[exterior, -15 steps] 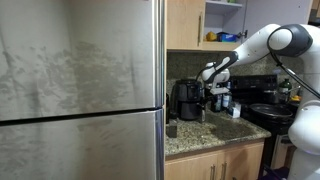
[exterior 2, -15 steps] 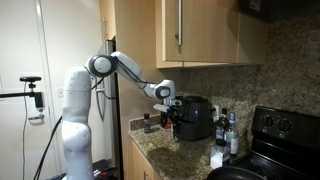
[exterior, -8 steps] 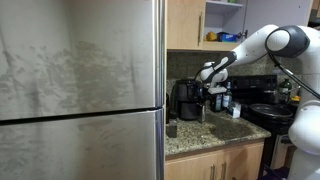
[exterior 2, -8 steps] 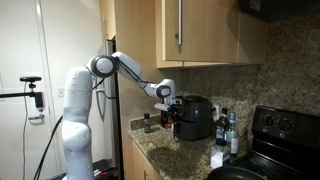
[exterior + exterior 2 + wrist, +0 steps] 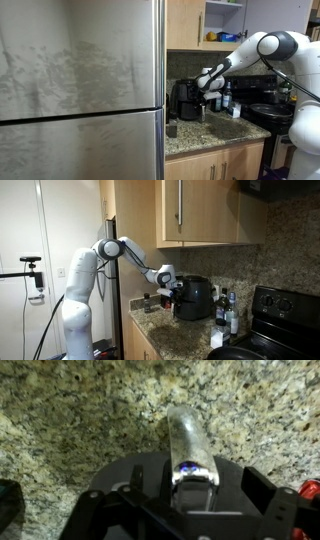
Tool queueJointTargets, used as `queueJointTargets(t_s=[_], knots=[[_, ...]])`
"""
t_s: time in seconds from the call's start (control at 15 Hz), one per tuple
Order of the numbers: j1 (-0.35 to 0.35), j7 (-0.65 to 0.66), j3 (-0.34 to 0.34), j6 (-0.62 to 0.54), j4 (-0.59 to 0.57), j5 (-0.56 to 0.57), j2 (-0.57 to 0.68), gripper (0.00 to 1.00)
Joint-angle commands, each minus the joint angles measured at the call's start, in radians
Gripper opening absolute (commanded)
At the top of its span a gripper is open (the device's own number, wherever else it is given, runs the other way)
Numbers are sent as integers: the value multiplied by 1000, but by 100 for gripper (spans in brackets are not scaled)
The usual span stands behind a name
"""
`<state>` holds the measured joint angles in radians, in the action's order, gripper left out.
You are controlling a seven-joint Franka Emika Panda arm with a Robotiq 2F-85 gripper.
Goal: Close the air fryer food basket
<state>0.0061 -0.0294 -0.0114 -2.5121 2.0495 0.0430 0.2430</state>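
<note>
The air fryer is a small black rounded box on the granite counter in both exterior views (image 5: pixel 185 100) (image 5: pixel 196 297). My gripper (image 5: pixel 167 279) hangs at its front, and it also shows in an exterior view (image 5: pixel 206 83). In the wrist view the food basket (image 5: pixel 150 468) is the dark shape below, and its short handle (image 5: pixel 189 435) with a shiny tip sticks out over the counter. My gripper (image 5: pixel 195 488) is open, with one dark finger on each side of the handle's base. I cannot tell whether the fingers touch it.
A large steel fridge (image 5: pixel 80 90) fills much of an exterior view. A black stove (image 5: pixel 283 308) with a dark pot (image 5: pixel 266 108) stands beyond the fryer. Bottles (image 5: pixel 226 310) stand beside the fryer. Wooden cabinets (image 5: pixel 180 215) hang above the granite counter (image 5: pixel 70 420).
The arm has moved sideways at nearly the same height. The gripper has moved closer to the front of the air fryer.
</note>
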Motion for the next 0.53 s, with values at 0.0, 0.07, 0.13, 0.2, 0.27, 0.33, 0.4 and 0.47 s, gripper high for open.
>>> queueJointTargets(t_s=[0.0, 0.07, 0.13, 0.2, 0.27, 0.33, 0.4, 0.47], knots=[[21, 63, -17, -177, 11, 70, 37, 100], [25, 83, -25, -206, 9, 90, 48, 100], [28, 108, -35, -225, 6, 108, 57, 100], [29, 125, -42, -242, 5, 119, 63, 100], [33, 142, -50, -260, 3, 137, 70, 100], [40, 158, -58, -278, 8, 152, 71, 100], [47, 170, -65, -300, 15, 168, 70, 100], [56, 179, -70, -320, 24, 182, 70, 100]])
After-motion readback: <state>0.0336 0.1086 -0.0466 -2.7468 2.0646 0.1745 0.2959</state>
